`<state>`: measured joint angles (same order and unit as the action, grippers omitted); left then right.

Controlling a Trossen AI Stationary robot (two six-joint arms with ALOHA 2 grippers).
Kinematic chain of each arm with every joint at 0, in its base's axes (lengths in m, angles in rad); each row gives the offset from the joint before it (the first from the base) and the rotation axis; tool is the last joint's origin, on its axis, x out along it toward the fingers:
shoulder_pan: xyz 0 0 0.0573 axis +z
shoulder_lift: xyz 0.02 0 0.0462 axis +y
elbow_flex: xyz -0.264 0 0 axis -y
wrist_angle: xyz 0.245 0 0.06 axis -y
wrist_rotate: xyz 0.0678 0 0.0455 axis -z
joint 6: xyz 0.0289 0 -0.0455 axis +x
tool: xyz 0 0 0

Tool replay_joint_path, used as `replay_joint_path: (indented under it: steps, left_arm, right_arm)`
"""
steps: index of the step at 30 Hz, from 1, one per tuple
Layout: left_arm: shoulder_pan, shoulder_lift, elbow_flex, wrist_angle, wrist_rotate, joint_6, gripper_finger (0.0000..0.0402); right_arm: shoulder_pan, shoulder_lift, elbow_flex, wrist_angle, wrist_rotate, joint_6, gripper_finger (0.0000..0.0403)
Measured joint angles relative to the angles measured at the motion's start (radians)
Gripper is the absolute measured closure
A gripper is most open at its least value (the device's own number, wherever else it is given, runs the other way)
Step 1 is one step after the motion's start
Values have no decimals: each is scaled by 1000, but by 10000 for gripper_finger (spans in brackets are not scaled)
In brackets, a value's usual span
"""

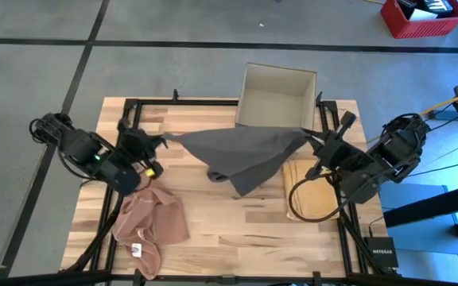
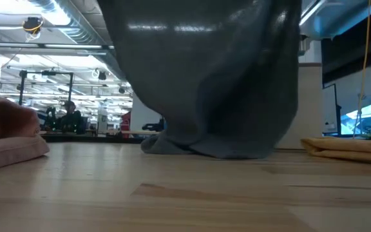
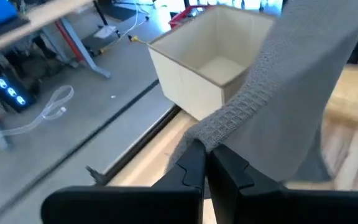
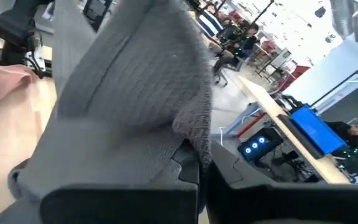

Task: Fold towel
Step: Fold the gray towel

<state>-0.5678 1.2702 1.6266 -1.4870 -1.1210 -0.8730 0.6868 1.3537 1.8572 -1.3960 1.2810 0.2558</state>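
Observation:
A grey towel (image 1: 249,155) hangs stretched between my two grippers above the middle of the wooden table (image 1: 237,230). My left gripper (image 1: 165,139) is shut on its left corner, and my right gripper (image 1: 312,143) is shut on its right corner. In the low view the grey towel (image 2: 205,77) drapes down like a curtain, and its lower edge (image 2: 205,149) rests bunched on the table. Both arms reach in from the table's sides with the right gripper higher than the left. My left gripper pinches the towel's upper left corner (image 3: 211,138) between its two shut fingers (image 3: 194,165), coming roughly level from the table's left. The cloth runs away from the fingers toward the other arm and sags a little. My right gripper pinches the towel's upper right corner (image 4: 191,134), coming roughly level from the table's right. The cloth folds over the fingers and hides the exact place of contact. Its lower part hangs down onto the table.
A crumpled pink towel (image 1: 149,222) lies at the table's near left. A folded yellow towel (image 1: 312,195) lies at the right, under my right arm. An open cardboard box (image 1: 277,95) stands at the far edge. Bare wood (image 1: 237,238) lies along the near edge.

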Motion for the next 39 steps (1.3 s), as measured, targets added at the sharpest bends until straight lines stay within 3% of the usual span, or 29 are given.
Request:
replay_joint_path:
  steps: [3,6,9,12,14,19,24,27,31,37,39]
  left_arm:
    - [0,18,1,7,-31,46,400]
    - [0,17,38,29,-160,78,400]
    - [-10,16,116,58,-285,143,400]
    - [-13,5,209,138,-318,272,400]
    - [-13,4,264,203,-317,374,400]
    - [-31,6,350,360,-303,588,400]
    - [-35,5,384,394,-303,665,400]
    - [-35,6,382,377,-301,650,400]
    - [-35,16,376,248,-222,515,400]
    - [-103,119,374,-86,49,121,400]
    - [-133,165,344,-63,115,71,400]
  right_arm:
    - [0,1,0,14,44,-24,398]
    - [0,-2,14,74,118,-106,398]
    - [0,-3,62,157,164,-238,398]
    - [0,-3,121,261,149,-368,398]
    - [0,-3,157,315,104,-440,398]
    - [0,-3,246,353,-127,-496,398]
    - [0,-7,288,339,-353,-489,398]
    - [0,-7,290,282,-438,-424,398]
    - [0,-11,223,82,-430,-216,398]
    - [45,-9,-88,58,-436,20,401]
    - [82,-12,-211,94,-437,76,401]
